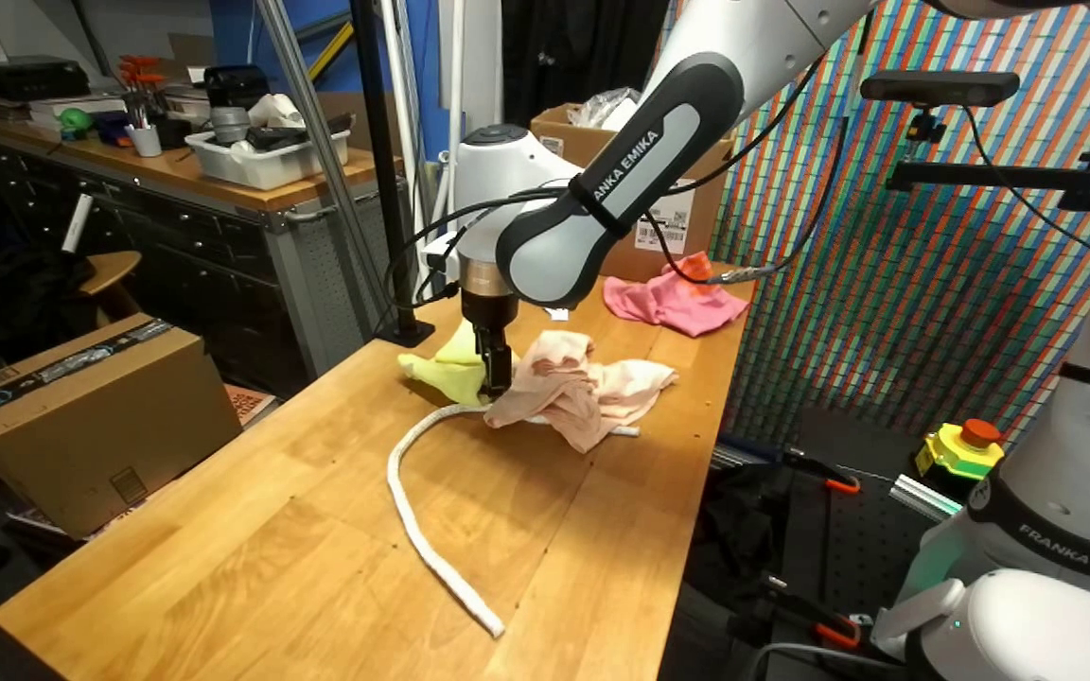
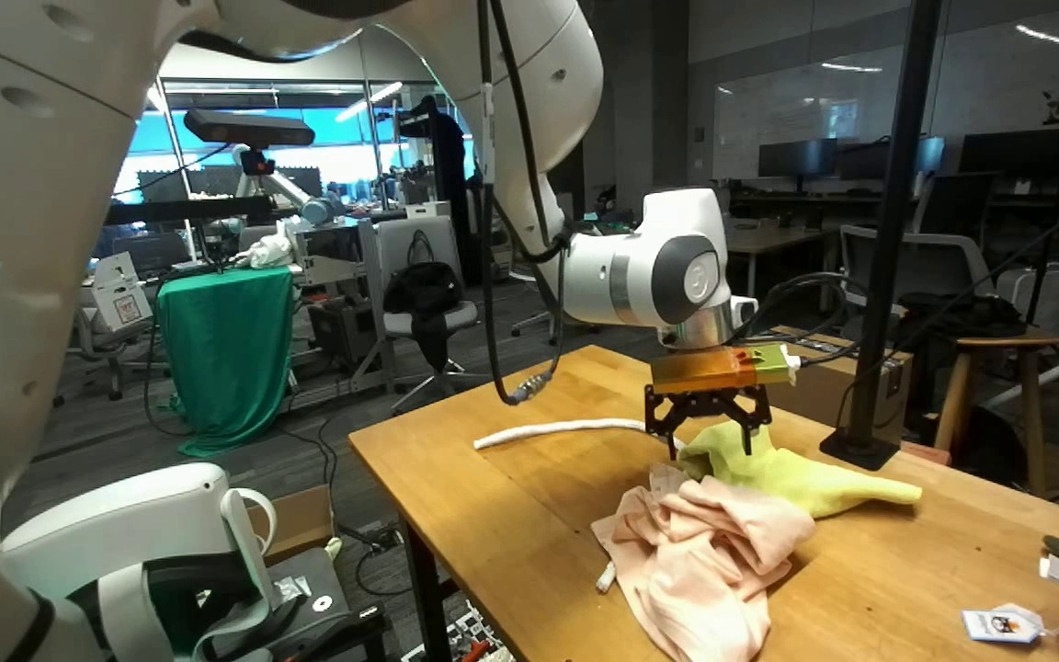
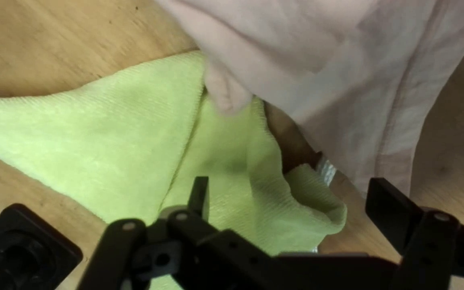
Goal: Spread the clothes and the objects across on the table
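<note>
Hanging over the yellow-green cloth (image 1: 450,374), the fingers (image 3: 392,213) stand released and well apart, pinching nothing. Clock read in an exterior view, fingers as hub: yellow-green cloth at nine o'clock, bunched; peach-beige cloth (image 1: 564,383) at three, crumpled across the white cord (image 1: 427,551) and, by the wrist view, lapping the yellow-green; cord bows from near the hub round to six, its other end poking out between three and four; pink-red cloth (image 1: 668,303) heaped at two; all on the wooden counter (image 1: 252,530). Step in hand, my judgement: parting the piled cloths, yellow-green probably first; no cloth lies flat yet. Next move calls for lowering, a pinch on the loose curled corner, then a drag toward seven, minding the peach-beige hem close by one finger (contact unclear), which could snag. Containers: cardboard box (image 1: 644,265) at one, top agape, crinkled clear plastic (image 1: 605,107) inside; white bin (image 1: 266,170) between ten and eleven, on a dark drawer unit (image 1: 195,251), holding assorted odds and ends (image 1: 230,123); white cup (image 1: 145,142) at ten, thin tools (image 1: 137,112) upright in it; taped carton (image 1: 100,426) low down at nine, closed up, contents hidden
</note>
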